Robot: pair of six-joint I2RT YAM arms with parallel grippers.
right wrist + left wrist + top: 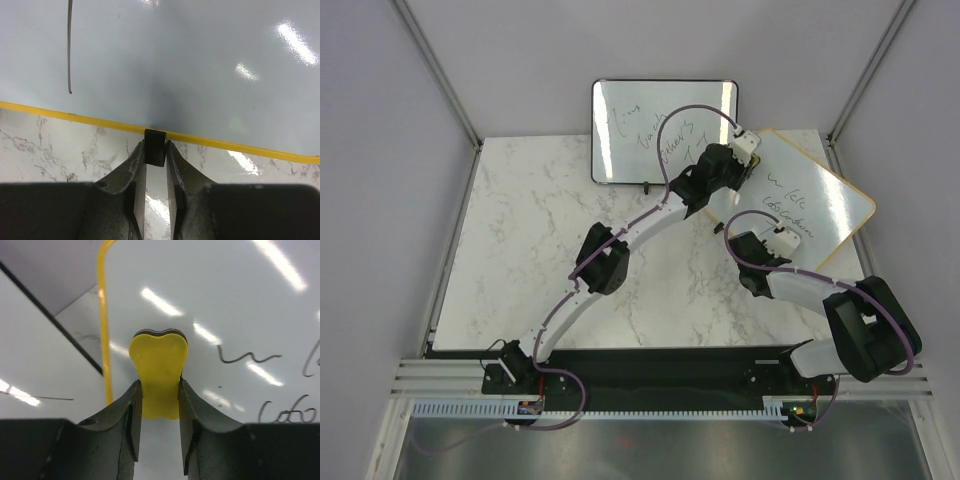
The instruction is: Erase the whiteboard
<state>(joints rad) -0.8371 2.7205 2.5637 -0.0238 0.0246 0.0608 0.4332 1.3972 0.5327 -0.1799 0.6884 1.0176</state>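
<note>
Object: rectangular whiteboard with light tan wooden frame and rounded corners
Frame colour: light tan from above — reads yellow in both wrist views
Position: right rear part of marble table, just right of a black-framed board
Pose: turned at an angle to the table edges, right corner past the table's right side
Surface: glossy white, bright light reflections across it
Writing: dark handwritten lines in the middle, still there — illegible
Upper left corner: visible just right of an arm from above
Near edge: small black foot at the frame, pinched between two dark fingers
</note>
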